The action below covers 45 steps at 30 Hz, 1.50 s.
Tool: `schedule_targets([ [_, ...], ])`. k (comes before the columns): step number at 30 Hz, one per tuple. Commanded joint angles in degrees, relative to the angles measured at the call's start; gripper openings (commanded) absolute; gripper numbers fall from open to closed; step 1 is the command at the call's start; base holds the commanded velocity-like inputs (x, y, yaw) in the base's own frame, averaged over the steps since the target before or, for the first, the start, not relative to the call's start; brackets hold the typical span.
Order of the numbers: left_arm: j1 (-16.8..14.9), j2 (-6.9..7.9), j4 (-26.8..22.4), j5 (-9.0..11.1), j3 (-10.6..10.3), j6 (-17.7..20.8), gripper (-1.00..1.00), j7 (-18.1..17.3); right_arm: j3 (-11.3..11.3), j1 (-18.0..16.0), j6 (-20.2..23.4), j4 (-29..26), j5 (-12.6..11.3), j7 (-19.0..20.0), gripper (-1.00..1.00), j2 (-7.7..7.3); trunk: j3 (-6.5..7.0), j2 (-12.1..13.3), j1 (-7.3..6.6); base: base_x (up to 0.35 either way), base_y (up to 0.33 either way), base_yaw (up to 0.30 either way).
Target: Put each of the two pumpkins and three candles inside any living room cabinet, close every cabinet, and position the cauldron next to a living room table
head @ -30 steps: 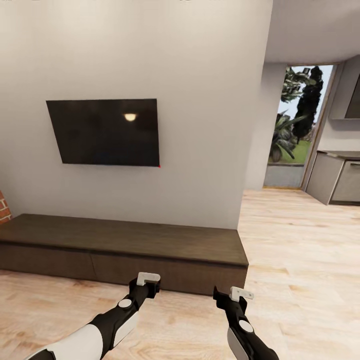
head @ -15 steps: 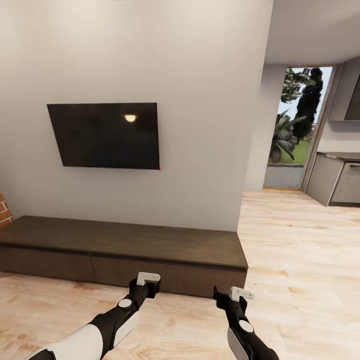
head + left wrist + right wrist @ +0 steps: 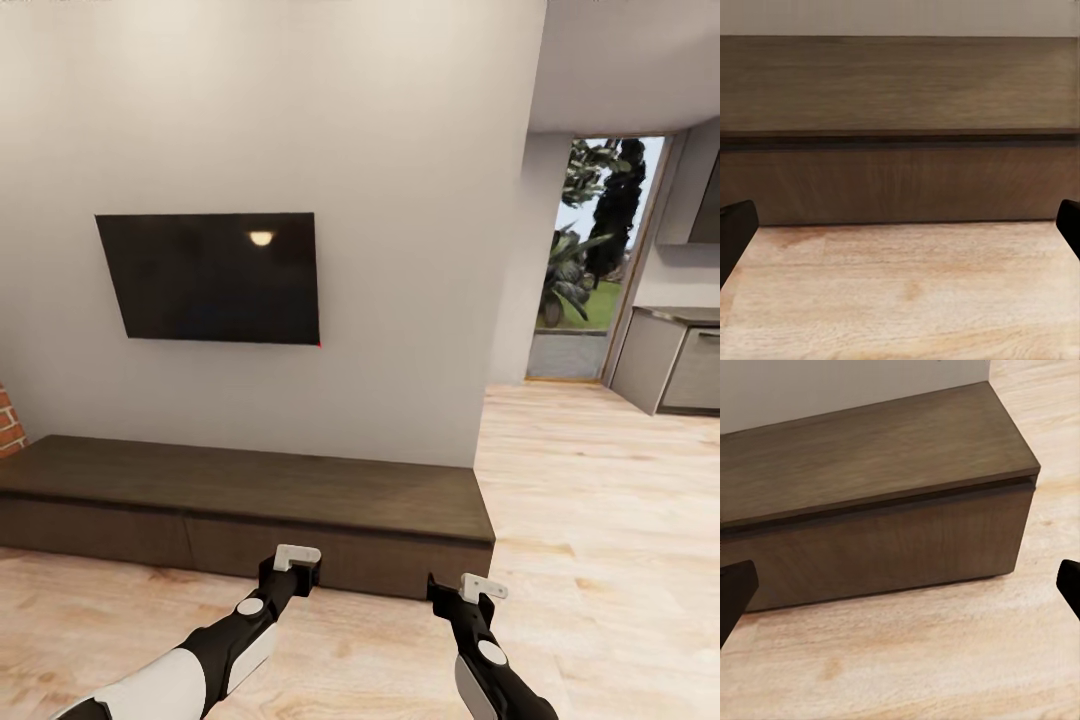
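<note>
A home living room: a flat television (image 3: 215, 278) hangs on a plain wall above a long, low dark wood cabinet (image 3: 250, 500) on pale plank floor (image 3: 600, 520). Beyond, a glass door (image 3: 592, 255) shows garden greenery beside grey kitchen units (image 3: 675, 360).

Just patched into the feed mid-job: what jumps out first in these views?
The long, low dark brown cabinet runs along the wall straight ahead, its flat drawer fronts shut, with a black wall-mounted TV above it. The left gripper and right gripper hang open and empty over the light wood floor just short of the cabinet. At far right, a tall glass door shows greenery outside.
</note>
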Motion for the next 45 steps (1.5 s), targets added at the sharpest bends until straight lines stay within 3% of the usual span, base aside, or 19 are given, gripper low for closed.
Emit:
schedule_targets([
  [1, -0.05, 0.01, 0.0, 0.31, -0.49, -0.23, 1.0, 0.38, 0.3, -0.04, -0.25, 0.03, -0.54, -0.25, 1.0, -0.01, 0.12, 0.38, -0.23, 0.0, 0.0, 0.0],
  [45, -0.04, 0.01, 0.08, 0.3, -0.59, -0.17, 1.0, 0.39, 0.27, -0.04, -0.26, 0.16, -0.5, -0.25, 1.0, -0.03, 8.02, 18.03, -9.89, 0.0, 0.0, 0.0],
])
